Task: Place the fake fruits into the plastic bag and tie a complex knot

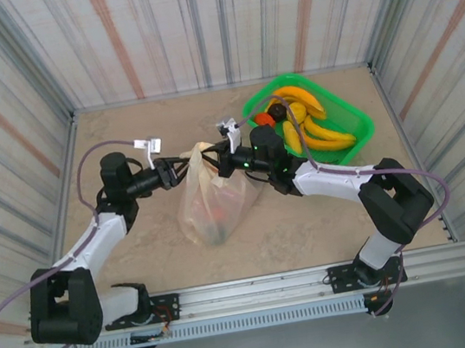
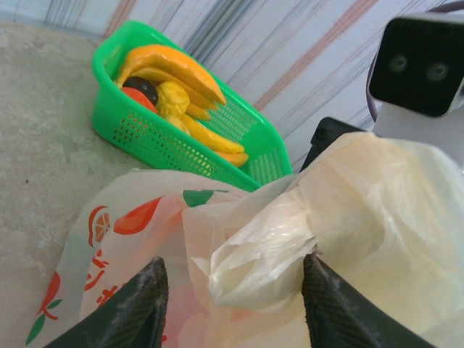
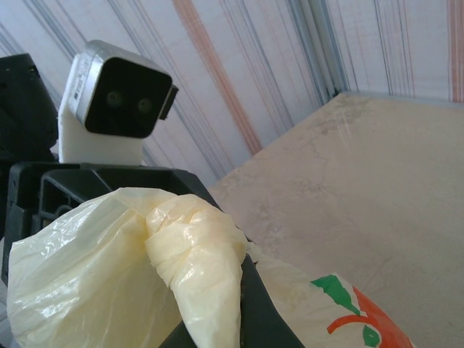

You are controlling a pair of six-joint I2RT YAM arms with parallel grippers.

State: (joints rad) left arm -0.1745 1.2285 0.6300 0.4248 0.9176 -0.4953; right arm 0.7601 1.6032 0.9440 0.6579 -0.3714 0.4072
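Dark ribbed fingers [image 2: 141,304] of the left end effector [image 2: 233,261] sit closest to the lens in the left wrist view. They stand apart, straddling a bunched cream handle [image 2: 261,239] without pinching it. That handle belongs to the thin translucent cream plastic bag [image 1: 211,203] printed with red-orange fruit pictures, which stands near the middle of the counter [image 1: 139,249] with its top drawn up between the two arms. Through the film a few red and dark fake fruits [image 1: 215,222] show at its bottom. On the bag's right, the right end effector [image 1: 220,163] is closed on the other handle, whose film twists over its finger in the right wrist view. In the far right corner the green rectangular plastic basket [image 1: 340,105] holds yellow bananas [image 1: 312,123], a dark round piece [image 1: 279,113] and a red-orange one [image 1: 265,122]. The filling therefore looks only partly done. No tight knot is visible, so the tying seems barely begun.
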